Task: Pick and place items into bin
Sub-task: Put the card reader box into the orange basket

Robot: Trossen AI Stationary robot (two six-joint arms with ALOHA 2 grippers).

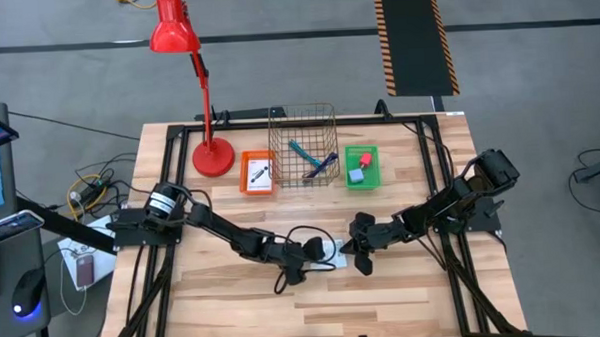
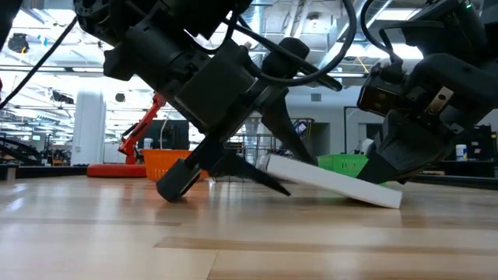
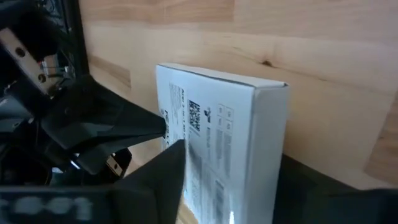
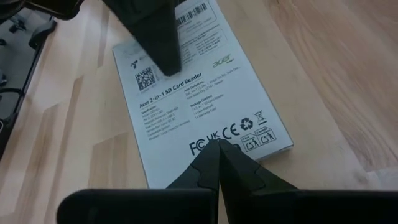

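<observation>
A flat white printed packet (image 1: 333, 249) lies mid-table between both grippers. In the low view the packet (image 2: 327, 179) is tilted, its left end raised and its right end (image 2: 389, 198) on the wood. My left gripper (image 1: 321, 253) reaches in from the table's left and is closing on the raised end. My right gripper (image 1: 351, 249) comes from the right, its fingers shut, tips on the packet's low end. The blue and teal pens (image 1: 310, 158) lie in the wire basket. The pink-red block (image 1: 364, 159) and blue-grey block (image 1: 355, 175) sit in the green tray. My left gripper is closing on the packet's raised left end (image 2: 272, 165) with its two fingers, one finger (image 3: 165, 180) on the printed face and the other behind the opposite face. It comes slanting down from the table's left. The packet is tilted, its far end on the table. My right gripper presses its shut fingertips (image 4: 217, 152) on the printed face near the packet's right end (image 4: 239, 134), slanting down from the table's right. That end rests on the table under the tips.
Along the far side stand an orange tray (image 1: 258, 173) with a white card, the wire basket (image 1: 302, 143) and the green tray (image 1: 361, 166). A red desk lamp (image 1: 192, 72) stands far left on its base (image 1: 213, 157). Bare wood lies near the front edge.
</observation>
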